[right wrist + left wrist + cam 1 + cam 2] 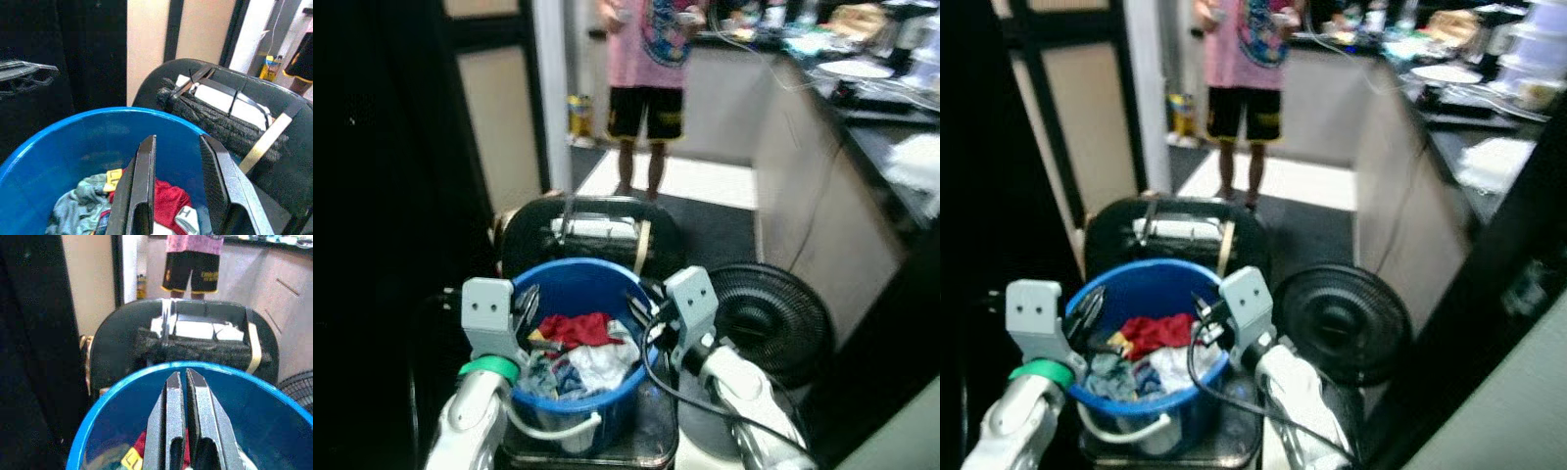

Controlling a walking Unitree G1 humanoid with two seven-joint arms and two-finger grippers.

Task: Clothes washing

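Blue bucket [570, 387] is sitting on a dark glossy stand [651, 436] right in front of the robot, white handle hanging down its near side. Laundry is lying in the bottom: a red garment [576, 328] on top, a white cloth [607, 364] beside it toward the right, grey-green fabric [68, 208] toward the left, and a small yellow tag [113, 179] next to the red one.

Left gripper [182, 382] is hovering at the bucket's left rim, pointing in over the opening; its fingers are sitting almost together with only a thin slit between them, nothing between them. Right gripper [178, 156] is hovering at the right rim, also pointing inward above the clothes; its fingers are standing apart with a moderate gap, holding nothing, red garment showing below between them.

Just behind the bucket, a black rounded case [597, 230] with a white box [195, 327] strapped on top is standing. A black round fan [766, 318] is lying on the floor to the right of the bucket. Further right, a counter [871, 127] is running back, cluttered with dishes. A person in a pink shirt and black shorts [646, 98] is standing in the background, well apart from the bucket. Head views are a bit blurred.
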